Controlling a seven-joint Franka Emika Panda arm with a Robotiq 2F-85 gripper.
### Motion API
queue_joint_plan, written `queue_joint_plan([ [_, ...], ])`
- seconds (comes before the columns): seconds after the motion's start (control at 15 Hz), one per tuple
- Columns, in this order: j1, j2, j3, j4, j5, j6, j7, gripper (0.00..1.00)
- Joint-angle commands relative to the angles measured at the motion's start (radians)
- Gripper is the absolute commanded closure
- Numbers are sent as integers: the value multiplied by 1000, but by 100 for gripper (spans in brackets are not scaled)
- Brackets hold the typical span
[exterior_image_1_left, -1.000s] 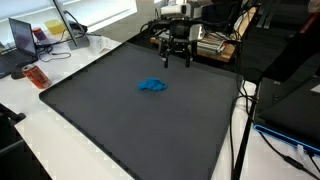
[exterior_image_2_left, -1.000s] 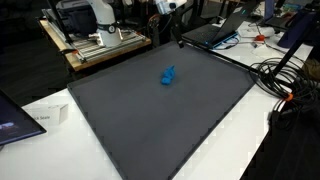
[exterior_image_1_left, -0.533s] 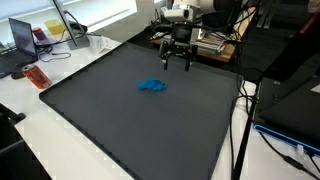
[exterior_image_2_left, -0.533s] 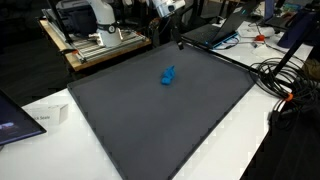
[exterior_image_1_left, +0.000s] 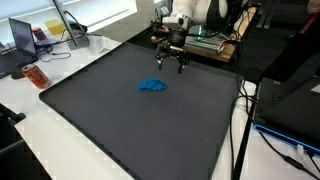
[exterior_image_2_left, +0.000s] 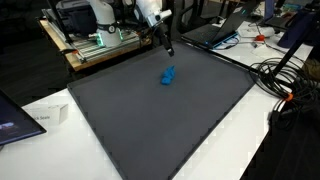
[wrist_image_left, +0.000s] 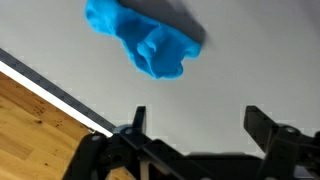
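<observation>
Our gripper (exterior_image_1_left: 171, 67) hangs spread wide and empty near the far edge of the black mat (exterior_image_1_left: 120, 130). Lowered here, we judge it could miss the crumpled blue cloth (exterior_image_1_left: 153, 86).

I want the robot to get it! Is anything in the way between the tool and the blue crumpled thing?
No, nothing visible. The open tool hangs above the dark mat near its edge, and only bare mat lies between it and the blue cloth.
</observation>
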Motion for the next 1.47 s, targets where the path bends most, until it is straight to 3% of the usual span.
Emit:
queue_joint_plan([
  [0.0,-17,24,-1,-11,-20,36,3,0],
  [0.6,-35,80,-6,2,-42,81,-9,0],
  [1.13,-72,161,-22,2,-166,261,9,0],
  [1.4,-89,128,-9,2,-165,193,4,0],
])
